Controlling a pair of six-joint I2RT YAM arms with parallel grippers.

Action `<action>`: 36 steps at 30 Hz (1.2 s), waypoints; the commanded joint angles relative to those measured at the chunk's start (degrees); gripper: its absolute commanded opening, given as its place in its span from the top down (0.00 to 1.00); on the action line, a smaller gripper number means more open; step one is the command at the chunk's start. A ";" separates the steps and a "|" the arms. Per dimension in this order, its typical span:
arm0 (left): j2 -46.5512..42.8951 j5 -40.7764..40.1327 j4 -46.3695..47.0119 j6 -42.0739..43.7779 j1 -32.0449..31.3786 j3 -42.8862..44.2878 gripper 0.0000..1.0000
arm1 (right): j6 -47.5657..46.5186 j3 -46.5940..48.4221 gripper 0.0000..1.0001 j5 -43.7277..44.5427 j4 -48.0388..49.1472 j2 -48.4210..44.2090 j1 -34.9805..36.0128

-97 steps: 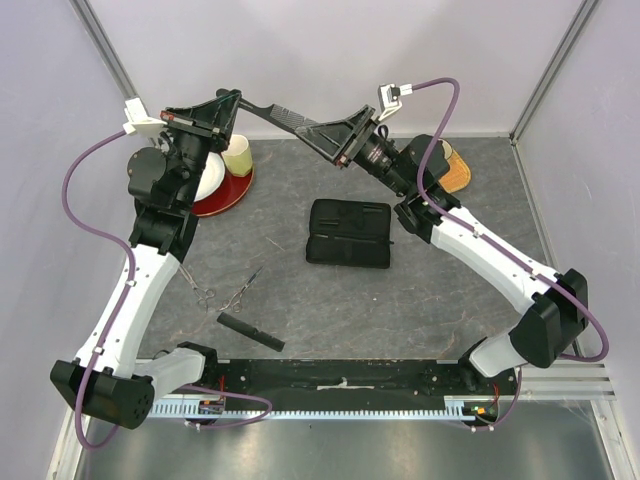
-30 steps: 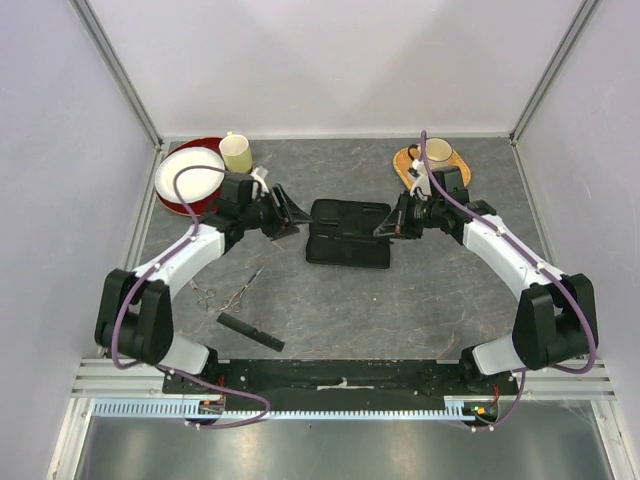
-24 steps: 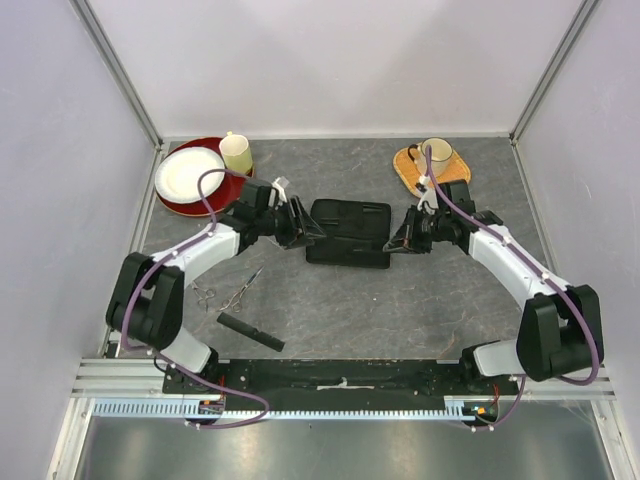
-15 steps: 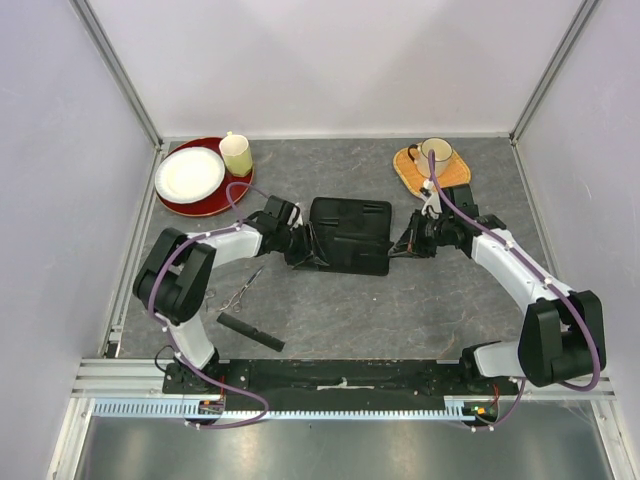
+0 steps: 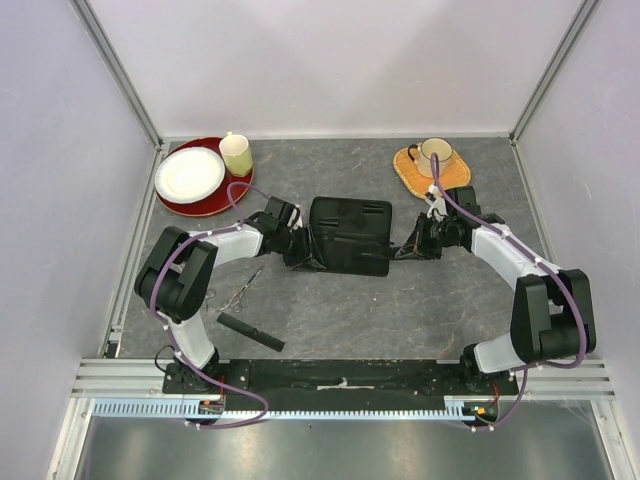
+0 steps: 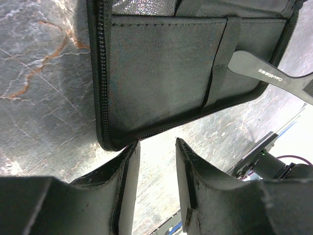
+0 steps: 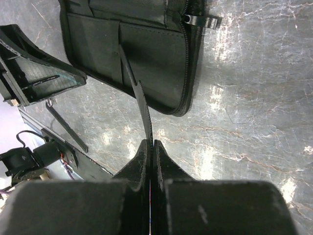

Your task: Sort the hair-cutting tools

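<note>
Black comb [image 7: 138, 93] lengthwise from tight right gripper [image 7: 150, 143] over case [image 7: 161, 54]; left gripper [image 6: 156, 147] narrowly open.

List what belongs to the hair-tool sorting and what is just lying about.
Job: handled comb in right gripper, tip over the black zip case; plain black comb; silver scissors.
Lying about: white plate on red plate; yellow-green cup; mug on orange mat.
</note>
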 commanded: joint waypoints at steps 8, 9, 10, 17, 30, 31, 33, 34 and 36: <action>2.75 -3.11 -0.51 2.37 -0.05 0.43 0.59 | -2.19 0.24 1.00 2.08 1.81 7.45 -0.87; 2.75 -3.19 -0.51 2.37 -0.05 0.52 0.60 | -2.01 0.50 1.00 2.60 2.08 8.24 -0.78; 2.66 -3.19 -0.51 2.54 -0.05 0.52 0.60 | -1.92 0.85 1.00 2.61 2.52 8.51 -0.87; 3.19 -3.19 -0.60 2.72 -0.05 0.96 0.61 | -1.66 2.70 1.00 3.75 4.37 11.15 -0.78; 4.51 -3.02 -1.48 3.07 -0.05 2.63 0.63 | -2.19 3.31 1.00 -2.05 10.25 19.14 1.59; 4.59 -3.02 -1.48 3.07 -0.13 2.54 0.63 | -1.84 3.40 1.00 -1.88 10.95 19.67 1.94; 4.68 -3.02 -1.56 3.07 -0.13 2.54 0.64 | 0.09 3.84 1.00 -1.17 12.45 20.73 3.43; 4.77 -3.10 -1.56 3.16 -0.13 2.63 0.64 | 0.62 4.02 1.00 -1.00 13.06 21.08 4.05; 5.03 -3.37 -1.91 3.25 -0.22 2.98 0.64 | 2.20 4.72 1.00 0.40 14.47 21.61 5.63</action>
